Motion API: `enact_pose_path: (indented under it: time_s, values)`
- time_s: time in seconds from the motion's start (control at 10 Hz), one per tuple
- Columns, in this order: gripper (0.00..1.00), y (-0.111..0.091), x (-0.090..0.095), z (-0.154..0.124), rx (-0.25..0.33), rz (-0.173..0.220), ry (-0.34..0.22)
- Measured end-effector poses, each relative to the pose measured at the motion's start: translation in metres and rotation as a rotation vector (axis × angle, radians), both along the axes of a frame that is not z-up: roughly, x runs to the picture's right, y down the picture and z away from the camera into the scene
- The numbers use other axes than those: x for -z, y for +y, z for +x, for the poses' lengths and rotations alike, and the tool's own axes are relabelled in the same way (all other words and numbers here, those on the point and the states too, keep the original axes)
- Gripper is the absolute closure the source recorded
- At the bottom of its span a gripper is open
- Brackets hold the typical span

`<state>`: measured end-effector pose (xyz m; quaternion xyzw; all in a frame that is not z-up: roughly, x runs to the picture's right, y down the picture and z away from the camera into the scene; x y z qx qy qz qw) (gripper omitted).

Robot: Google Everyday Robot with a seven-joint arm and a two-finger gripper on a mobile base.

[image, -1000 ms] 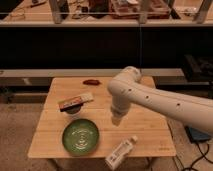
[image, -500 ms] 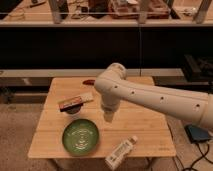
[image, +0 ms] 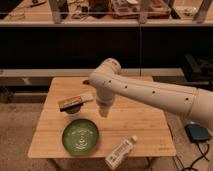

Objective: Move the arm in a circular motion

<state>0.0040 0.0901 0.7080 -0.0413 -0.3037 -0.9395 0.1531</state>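
Observation:
The arm [image: 150, 92] is cream-white with thick rounded segments and small dark dots. It reaches in from the right edge over the wooden table [image: 145, 125]. Its bulbous joint [image: 106, 74] hangs above the table's back middle. From there the tapered pale tip, the gripper [image: 103, 111], points straight down high above the table's centre. It sits right of a flat snack box [image: 76, 101] and up and to the right of a green bowl [image: 80, 136].
A small white bottle [image: 121, 151] lies near the table's front edge. A red thing [image: 87, 81] shows at the back edge, partly behind the arm. Shelves [image: 100, 22] with clutter stand behind. A dark block [image: 198, 133] lies on the floor at right.
The arm's joint and tip have swung left across the table, from its right half to the centre, nearer the snack box. The objects on the table have not moved.

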Motion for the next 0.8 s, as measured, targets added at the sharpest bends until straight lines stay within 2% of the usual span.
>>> enact_pose_path:
  time_s: [0.2, 0.3, 0.4, 0.6, 0.8]
  values:
    - [0.55, -0.025, -0.002, 0.013, -0.01, 0.005, 0.002]
    - [0.55, -0.051, -0.004, 0.018, -0.012, 0.012, 0.001]
    - [0.55, -0.064, -0.006, 0.015, -0.01, 0.016, -0.004]
    - [0.55, -0.067, -0.009, 0.016, -0.013, 0.014, -0.003]
    - [0.55, -0.06, -0.012, 0.035, -0.027, 0.016, 0.007]
